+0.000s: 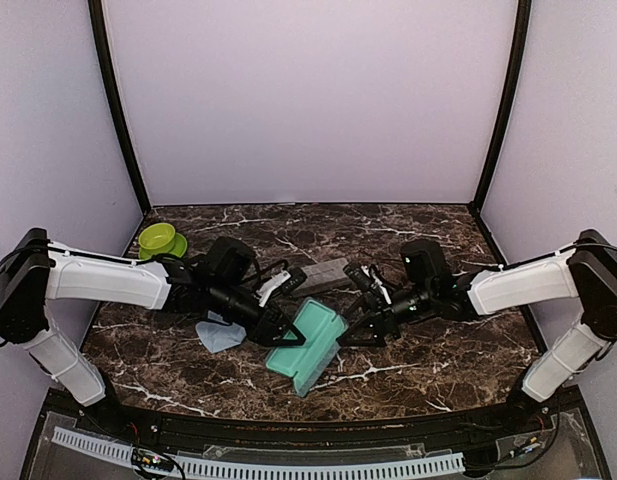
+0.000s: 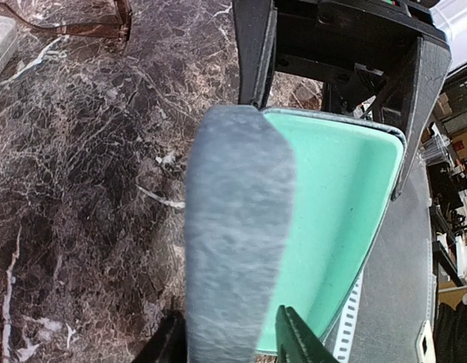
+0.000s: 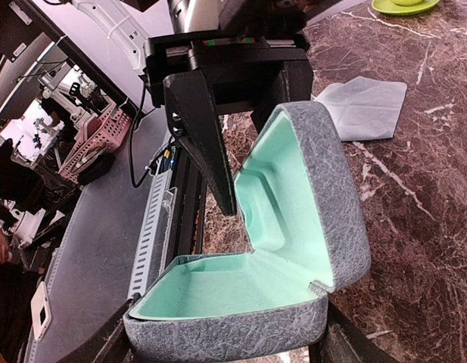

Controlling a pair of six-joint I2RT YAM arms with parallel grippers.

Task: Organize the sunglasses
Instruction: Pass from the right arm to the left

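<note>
The left gripper [image 2: 229, 344] straddles the raised lid of the open case [image 1: 308, 352], one finger on each side, and is still closing on the lid. The right gripper [image 3: 218, 346] clamps the base of that case across its width. The case sits near the middle of the surface's near edge, and its mint lining is bare.

The brown sunglasses [image 2: 89, 29] lie loose nearer the far edge, just beside a closed grey case [image 1: 323, 272]. I cannot find a second pair. A blue cloth [image 1: 220, 335] lies left of the open case.

I judge the task barely begun: the case is open, but nothing is packed or closed. No writing is readable.
</note>
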